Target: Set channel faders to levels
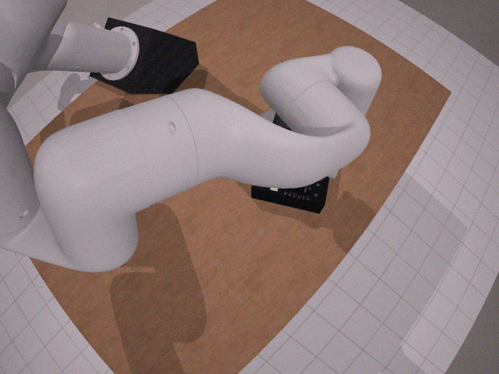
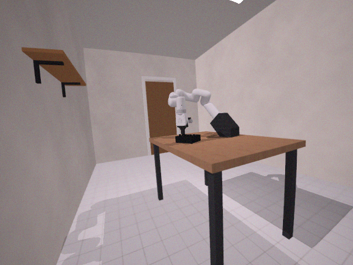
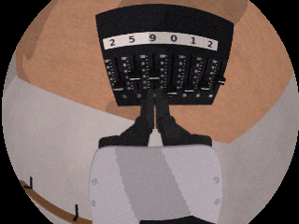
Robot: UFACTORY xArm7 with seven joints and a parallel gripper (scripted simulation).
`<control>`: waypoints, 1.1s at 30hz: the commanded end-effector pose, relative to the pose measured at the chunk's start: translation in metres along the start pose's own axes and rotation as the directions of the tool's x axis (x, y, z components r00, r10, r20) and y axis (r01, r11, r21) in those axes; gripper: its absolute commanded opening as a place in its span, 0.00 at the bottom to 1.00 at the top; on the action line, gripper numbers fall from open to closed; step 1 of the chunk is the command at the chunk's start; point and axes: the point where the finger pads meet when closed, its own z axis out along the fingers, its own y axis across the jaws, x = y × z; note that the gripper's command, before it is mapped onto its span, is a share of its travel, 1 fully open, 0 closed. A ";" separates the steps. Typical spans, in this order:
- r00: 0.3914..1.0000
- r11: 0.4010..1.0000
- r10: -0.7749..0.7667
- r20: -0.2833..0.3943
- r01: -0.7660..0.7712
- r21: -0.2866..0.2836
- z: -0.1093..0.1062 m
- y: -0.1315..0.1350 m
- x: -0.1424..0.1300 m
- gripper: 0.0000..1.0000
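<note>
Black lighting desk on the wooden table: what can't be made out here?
- Top view: the white arm covers most of the black lighting desk.
- Exterior view: desk too small; faders unreadable.
- Wrist view: scale marks blurred; the shut gripper hides the front edge, so contact with a fader is unclear.
</note>
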 end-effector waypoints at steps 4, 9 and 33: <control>1.000 1.000 0.000 0.005 0.000 -0.001 -0.002 0.001 -0.002 0.00; 1.000 1.000 0.000 0.005 0.000 -0.001 -0.001 0.001 -0.002 0.00; 1.000 1.000 0.000 0.005 0.000 -0.001 0.010 0.001 -0.002 0.00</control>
